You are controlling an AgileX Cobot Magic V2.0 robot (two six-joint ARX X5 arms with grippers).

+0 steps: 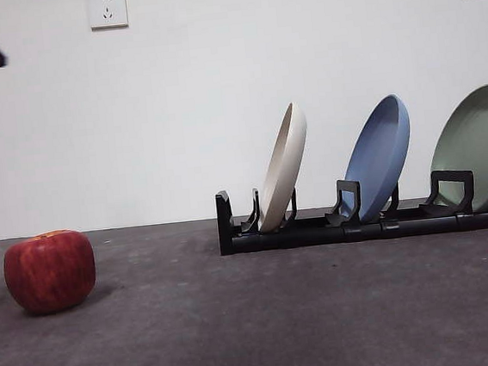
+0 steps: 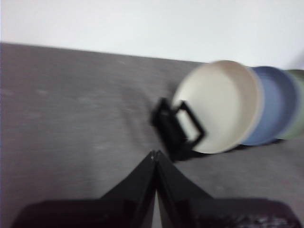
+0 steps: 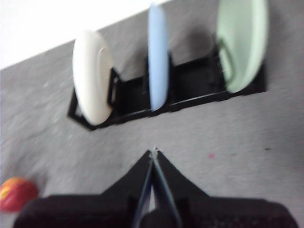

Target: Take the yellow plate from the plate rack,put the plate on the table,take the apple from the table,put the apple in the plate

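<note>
leaning in the plate rack (image 1: pixel 352 224), yellow plate (image 1: pixel 282 167); apple (image 1: pixel 50 271) well apart.

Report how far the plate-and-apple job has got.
Nothing looks done yet. The yellow plate stands tilted in the end slot of the plate rack, beside the blue plate and green plate. The apple sits on the table, apart from the rack. Nothing is in hand: the left claw and right claw are both shut and empty. All four steps remain.
</note>
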